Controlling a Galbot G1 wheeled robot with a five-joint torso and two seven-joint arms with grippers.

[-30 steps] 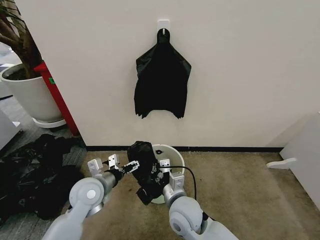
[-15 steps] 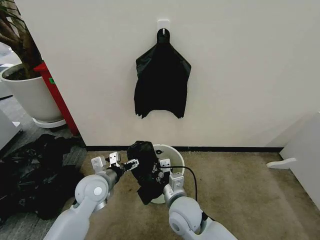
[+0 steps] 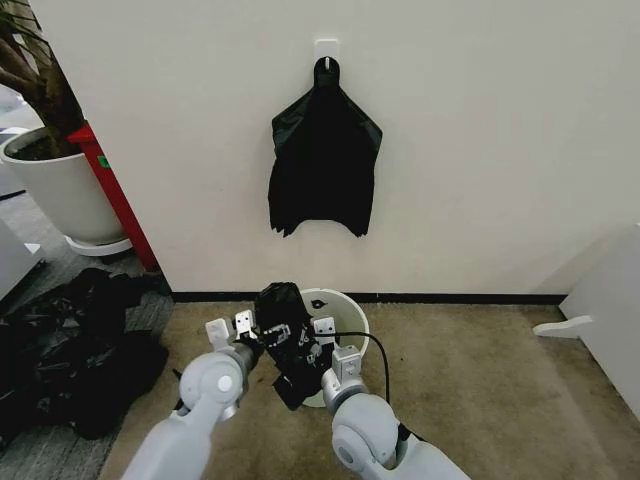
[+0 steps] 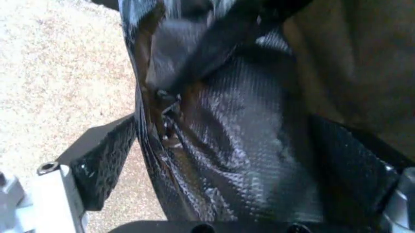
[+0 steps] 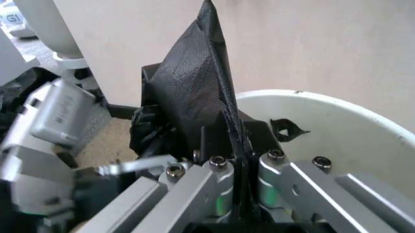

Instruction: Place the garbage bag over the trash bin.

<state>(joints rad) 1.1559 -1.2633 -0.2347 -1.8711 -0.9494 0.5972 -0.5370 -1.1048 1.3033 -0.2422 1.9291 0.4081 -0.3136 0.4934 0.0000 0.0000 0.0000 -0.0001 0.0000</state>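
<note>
garbage bag (image 3: 285,335) is thin glossy black plastic, heavily wrinkled, bunched into a crumpled clump with a peak on top and a loose flap hanging below. it sits over the near-left part of the trash bin's rim, held up by the right gripper alone. trash bin (image 3: 345,312) is small, round, white, with a small black mark at the far rim, standing on the carpet just beyond the grippers, close to the wall.

left gripper (image 3: 268,331) is at the left side of the bag; in the left wrist view the bag (image 4: 240,145) shows fine embossed texture and shiny folds lying between the two dark fingers (image 4: 97,160), but they are open and not pinching it. right gripper (image 5: 236,182) is clenched on a fold of the bag (image 5: 194,92), which stands up from its closed jaws like a pointed sheet, with the bin (image 5: 363,131) right behind it.

a bundle of black bags (image 3: 322,165) hangs on the wall above. a heap of black plastic (image 3: 70,345) lies well left of the left gripper.
</note>
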